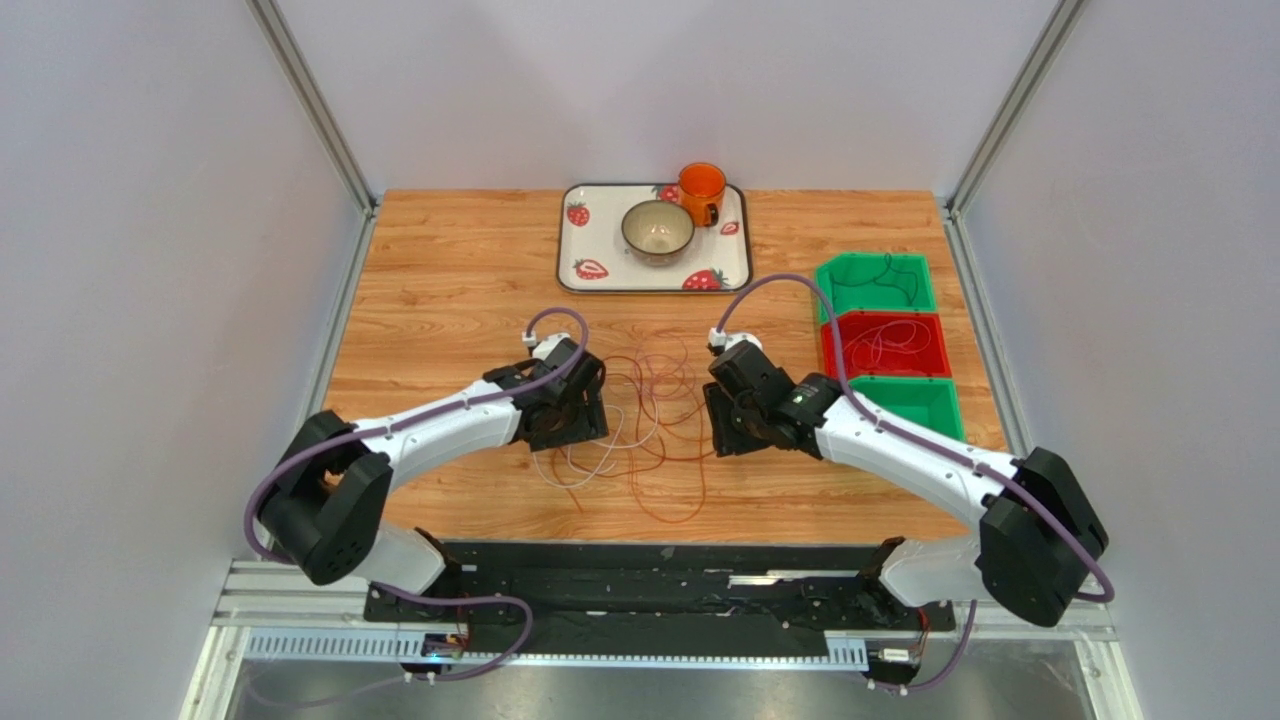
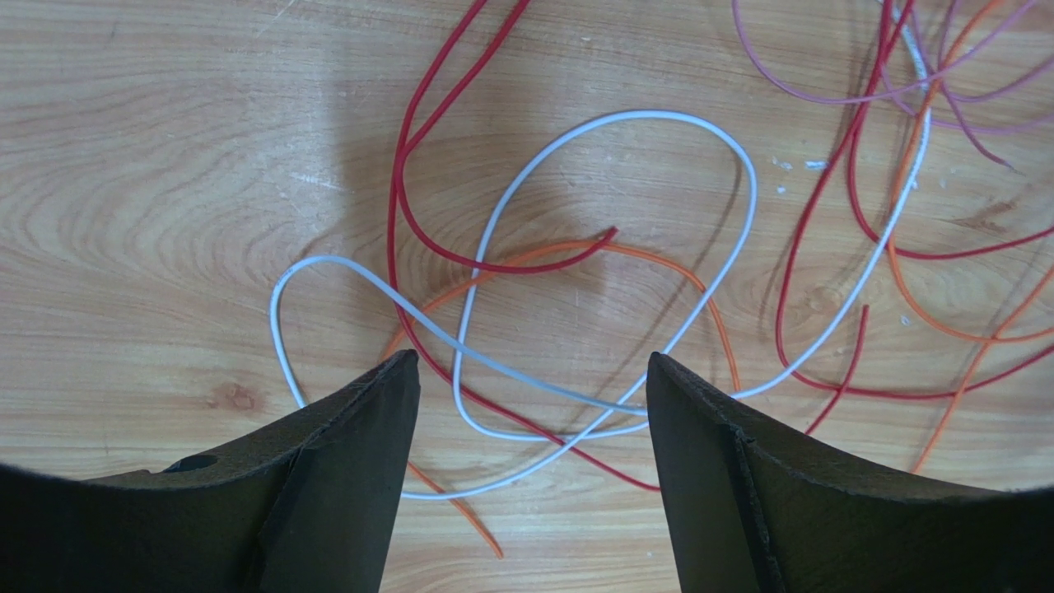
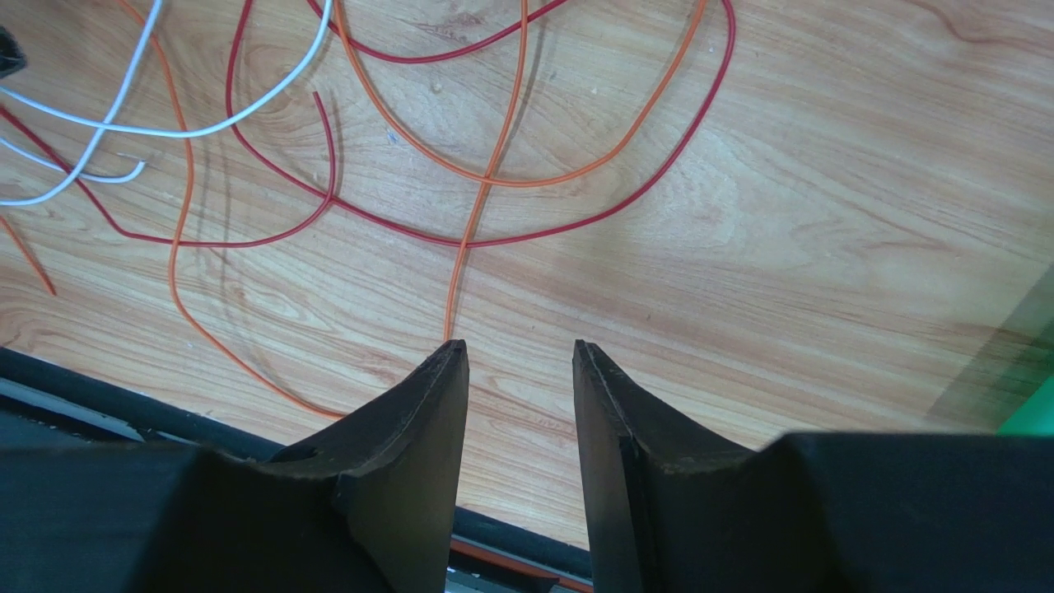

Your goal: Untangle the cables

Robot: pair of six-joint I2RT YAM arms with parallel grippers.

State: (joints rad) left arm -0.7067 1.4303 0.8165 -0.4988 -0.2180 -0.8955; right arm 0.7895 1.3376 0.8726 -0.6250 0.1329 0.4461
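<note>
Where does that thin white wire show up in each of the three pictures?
Top external: thin white wire, faint, in the left part of the tangle.
Left wrist: the wire loops across the middle.
Right wrist: the wire crosses the top-left corner.
Shared landmark: the wood-grain table.

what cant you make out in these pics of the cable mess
Top view: cables too thin to trace crossings; wires in the red bin too small to count.
Left wrist view: white cable passes behind the left claw.
Right wrist view: orange cable cut off by the top edge.
</note>
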